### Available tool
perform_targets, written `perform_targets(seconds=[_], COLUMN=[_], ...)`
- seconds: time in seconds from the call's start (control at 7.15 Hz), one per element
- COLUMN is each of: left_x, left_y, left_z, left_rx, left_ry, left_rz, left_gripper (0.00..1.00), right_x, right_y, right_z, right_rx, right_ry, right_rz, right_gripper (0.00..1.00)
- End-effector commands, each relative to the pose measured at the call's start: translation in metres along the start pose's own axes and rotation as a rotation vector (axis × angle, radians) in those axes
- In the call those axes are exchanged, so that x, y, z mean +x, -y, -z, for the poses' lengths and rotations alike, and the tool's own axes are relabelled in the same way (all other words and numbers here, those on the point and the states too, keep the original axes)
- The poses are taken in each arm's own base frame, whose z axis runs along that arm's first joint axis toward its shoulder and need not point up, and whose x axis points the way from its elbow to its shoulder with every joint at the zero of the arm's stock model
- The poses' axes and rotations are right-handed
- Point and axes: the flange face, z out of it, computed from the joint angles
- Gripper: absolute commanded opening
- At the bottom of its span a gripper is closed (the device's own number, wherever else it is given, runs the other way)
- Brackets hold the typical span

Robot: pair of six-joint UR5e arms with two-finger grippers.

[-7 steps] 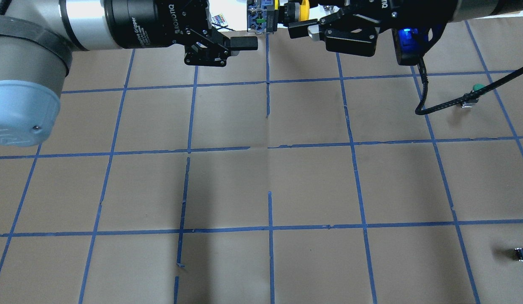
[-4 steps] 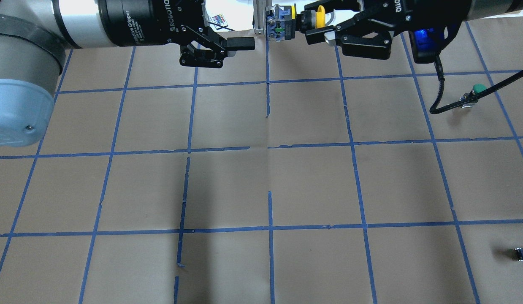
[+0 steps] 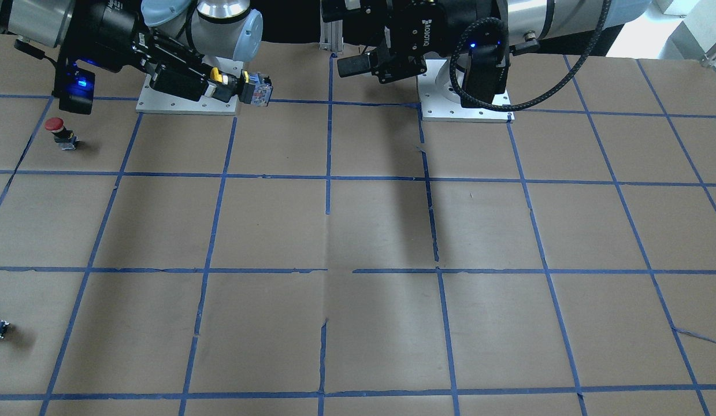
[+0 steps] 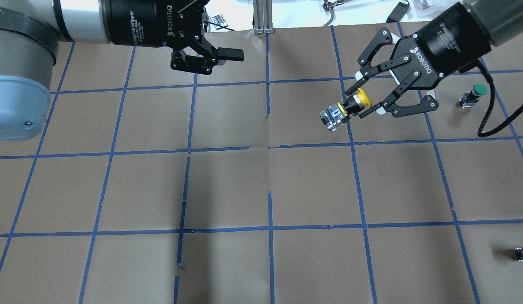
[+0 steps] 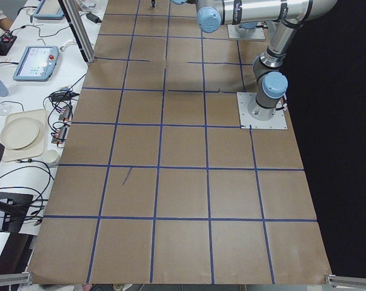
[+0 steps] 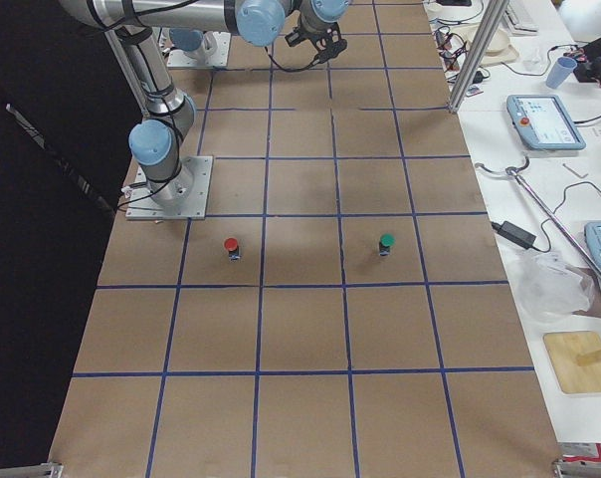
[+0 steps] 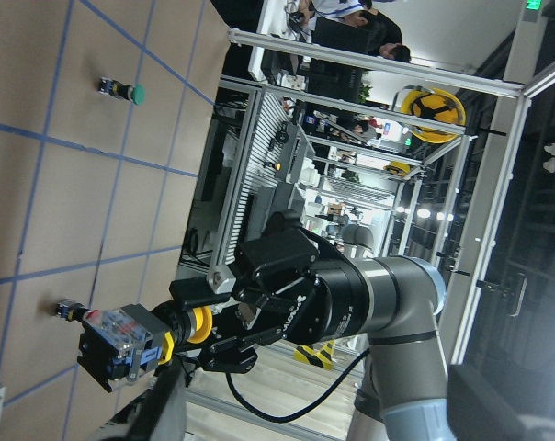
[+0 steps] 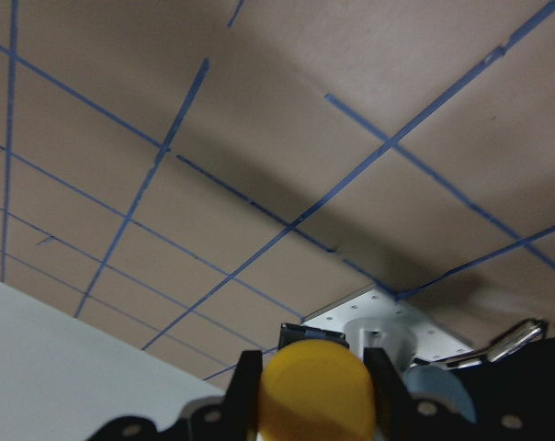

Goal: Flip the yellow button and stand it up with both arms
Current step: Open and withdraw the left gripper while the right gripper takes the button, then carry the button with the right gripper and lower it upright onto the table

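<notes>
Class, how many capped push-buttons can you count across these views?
3. The yellow button is held in the right gripper; the green button and the red button stand on the table, on the robot's right side. Others may lie outside the views.

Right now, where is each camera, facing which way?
Front-facing: across the table, facing the robot; left arm upper right.
Overhead: behind the robot, looking forward-down; right arm enters right.
Exterior left: table's left end; left arm nearest.
Exterior right: right end; right arm nearest.
Left wrist: faces the right jaws holding the yellow button.
Right wrist: past its own jaws, toward the table.
Both wrists show the button.
</notes>
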Motion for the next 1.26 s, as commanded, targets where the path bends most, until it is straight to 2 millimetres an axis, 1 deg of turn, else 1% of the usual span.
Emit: perform_targets(seconds=[0.0, 0.14, 0.28, 0.42, 0.56, 0.7, 0.84, 0.98, 1.12], left_x=[-0.01, -0.026, -0.035, -0.039, -0.044, -0.047, -0.055, -0.062, -0.064], left_y=[0.011, 0.011, 0.006, 0.008, 0.009, 0.009, 0.01, 0.012, 0.015], left_z=[0.001, -0.001, -0.008, -0.006, 0.008, 0.03, 0.048, 0.086, 0.096], left_rx=[0.091, 0.141, 0.155, 0.184, 0.144, 0.079, 0.037, 0.009, 0.002], left_ry=[0.238, 0.427, 0.586, 0.742, 0.962, 1.178, 1.273, 1.302, 1.301], left_rz=[-0.03, -0.043, -0.083, -0.105, -0.175, -0.287, -0.312, -0.289, -0.26], left_gripper=[0.98, 0.98, 0.98, 0.99, 0.99, 0.99, 0.99, 0.99, 0.99], right_x=[0.03, 0.047, 0.068, 0.084, 0.101, 0.113, 0.133, 0.156, 0.175], right_y=[0.026, 0.041, 0.057, 0.077, 0.1, 0.122, 0.143, 0.165, 0.18], right_z=[0.018, 0.031, 0.046, 0.057, 0.063, 0.071, 0.071, 0.076, 0.071], right_rx=[0.093, 0.096, 0.097, 0.123, 0.146, 0.186, 0.162, 0.182, 0.169], right_ry=[-0.19, -0.255, -0.347, -0.432, -0.528, -0.598, -0.637, -0.671, -0.688], right_rz=[0.311, 0.483, 0.621, 0.74, 0.924, 1.106, 1.292, 1.409, 1.546], right_gripper=[0.24, 0.19, 0.18, 0.18, 0.19, 0.18, 0.18, 0.18, 0.18])
